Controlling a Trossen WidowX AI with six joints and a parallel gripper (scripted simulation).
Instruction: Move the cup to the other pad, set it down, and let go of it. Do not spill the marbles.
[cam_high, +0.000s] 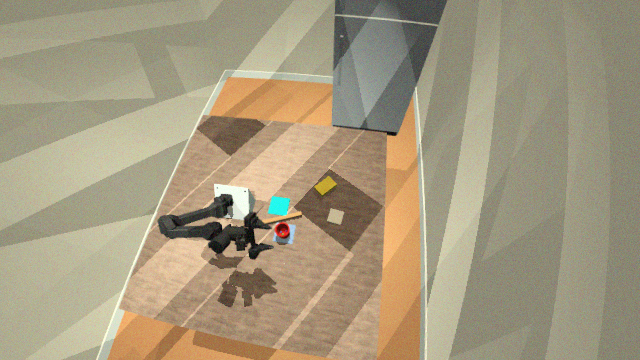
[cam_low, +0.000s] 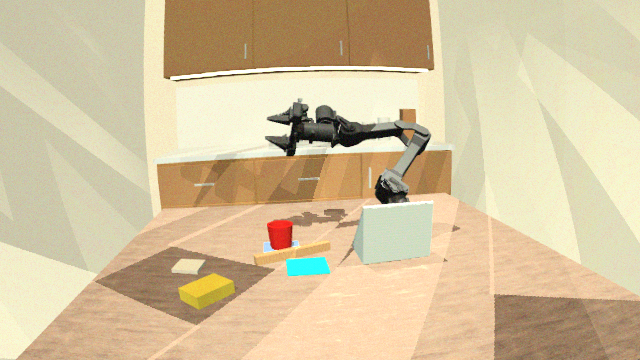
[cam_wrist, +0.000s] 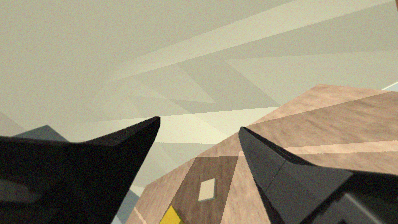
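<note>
— How many cups do you see?

— One red cup (cam_low: 279, 233), upright, tapering toward its foot, standing on a pale blue pad (cam_low: 267, 246) well below the pincer (cam_low: 278, 131) and a little ahead of it. I can't make out any marbles from here.

— And the pincer?

— Held high on the outstretched arm (cam_low: 372, 131), its two fingers spread wide with nothing between them.

— Pads?

— Two: the pale one under the cup, and a bright cyan pad (cam_low: 308, 266) lying just beside it, farther from the pincer's side of the cup.

— Anything between them?

— One wooden bar (cam_low: 292, 252) lies across the gap between the pads, touching or nearly touching the cup's pad.

— What else?

— One yellow block (cam_low: 207, 290) and one small beige tile (cam_low: 188, 266) lie on a dark patch, off beyond the cup. One white box (cam_low: 395, 232) stands at the arm's foot.
</note>
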